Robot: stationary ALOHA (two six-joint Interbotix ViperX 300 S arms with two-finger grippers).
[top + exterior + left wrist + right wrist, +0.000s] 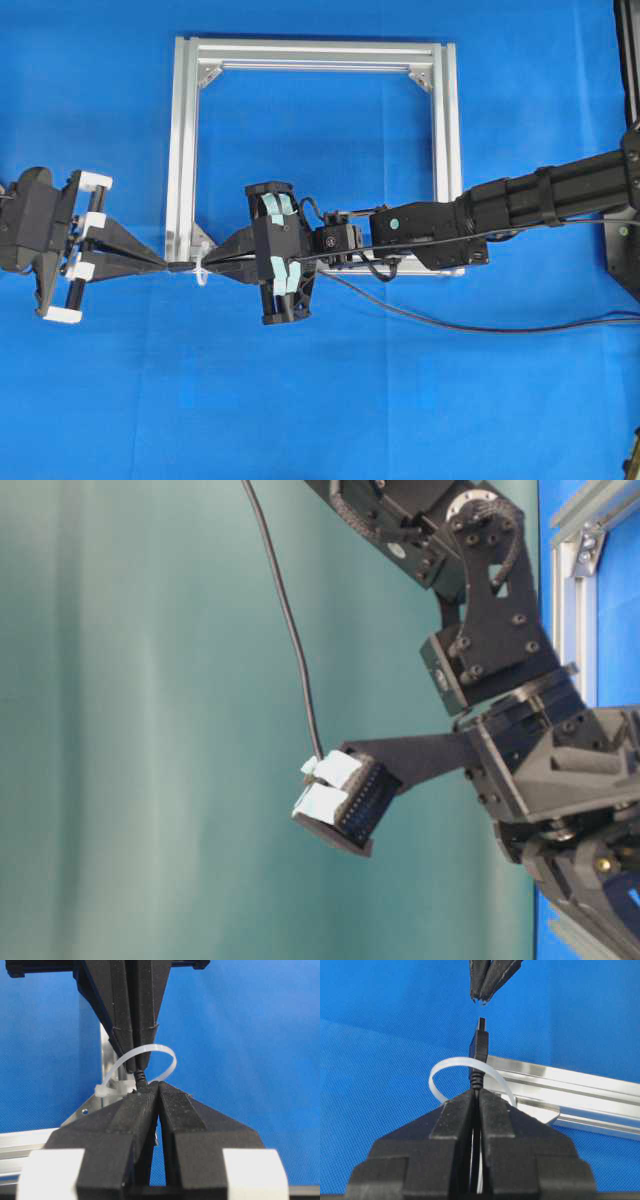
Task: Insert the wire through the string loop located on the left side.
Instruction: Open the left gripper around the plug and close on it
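The wire (450, 322) trails from the right across the blue mat into my right gripper (476, 1091), which is shut on it just behind the plug (480, 1042). The plug sticks out past the fingertips and crosses the arc of the white string loop (447, 1064) at the frame's lower left corner (203, 272). My left gripper (157, 1086) faces it tip to tip, shut, with nothing visibly between its jaws. The right wrist view shows a small gap between the plug's end and the left gripper (482, 999). In the left wrist view the plug's ribbed neck (140, 1078) shows inside the loop (167, 1055).
The square silver aluminium frame (185, 150) lies flat on the blue mat, its bottom bar (570, 1090) just behind the loop. The right arm (540, 200) stretches across the frame's lower right. A black arm base (625, 240) stands at the right edge.
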